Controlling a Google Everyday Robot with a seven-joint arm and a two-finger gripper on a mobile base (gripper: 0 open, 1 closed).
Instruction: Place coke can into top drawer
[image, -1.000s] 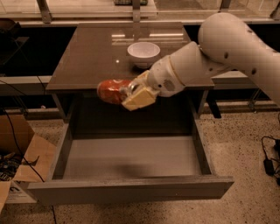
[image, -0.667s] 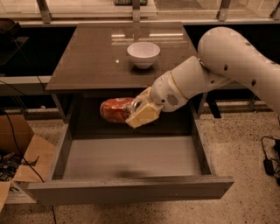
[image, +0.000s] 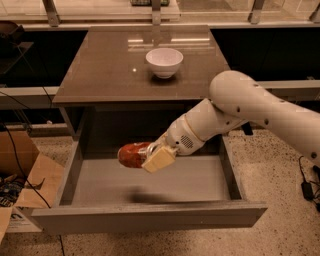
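Note:
The red coke can (image: 132, 154) lies on its side in my gripper (image: 150, 156), which is shut on it. One tan finger (image: 159, 159) shows in front of the can. The can hangs inside the open top drawer (image: 150, 217), left of its middle, a little above the grey drawer floor, where its shadow falls. The drawer is pulled out wide under the brown-topped cabinet (image: 105, 70). My white arm (image: 240, 107) reaches in from the right.
A white bowl (image: 164, 62) stands on the cabinet top near the middle. A cardboard box (image: 22, 172) with loose items sits on the floor to the left of the drawer. Cables lie on the floor at the far right (image: 306, 185).
My gripper has carried the can down from the level of the cabinet's front edge into the open drawer. The bowl and the drawer have not moved.

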